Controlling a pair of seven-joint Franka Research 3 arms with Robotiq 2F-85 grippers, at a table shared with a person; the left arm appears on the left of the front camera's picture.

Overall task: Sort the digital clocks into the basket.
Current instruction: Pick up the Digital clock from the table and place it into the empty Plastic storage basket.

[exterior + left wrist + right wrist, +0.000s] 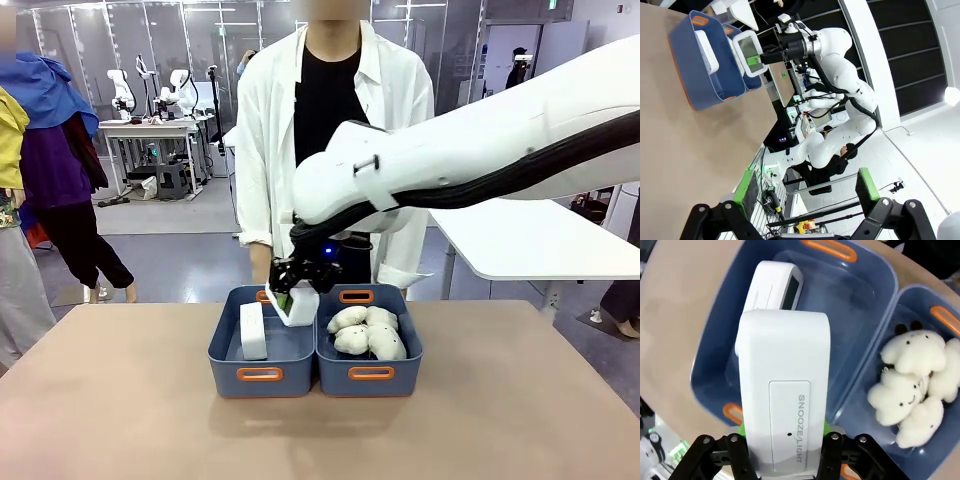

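Note:
My right gripper (291, 292) reaches in from the right and is shut on a white digital clock (301, 306), which hangs tilted just above the back of the left blue basket (228, 365). In the right wrist view that clock (785, 390) sits between the green pads of the gripper (784, 434), over the basket (715, 355). A second digital clock (253, 331) stands on edge inside the basket, by its left wall; it is also the far clock (776, 286) in the wrist view. My left gripper (807, 187) is open, well away from the basket (690, 70).
A matching blue bin (400, 372) touches the basket's right side and holds white cloud plush toys (366, 333). A person in a white shirt (270, 150) stands close behind both bins. The tan tabletop (120, 400) lies bare in front of and beside them.

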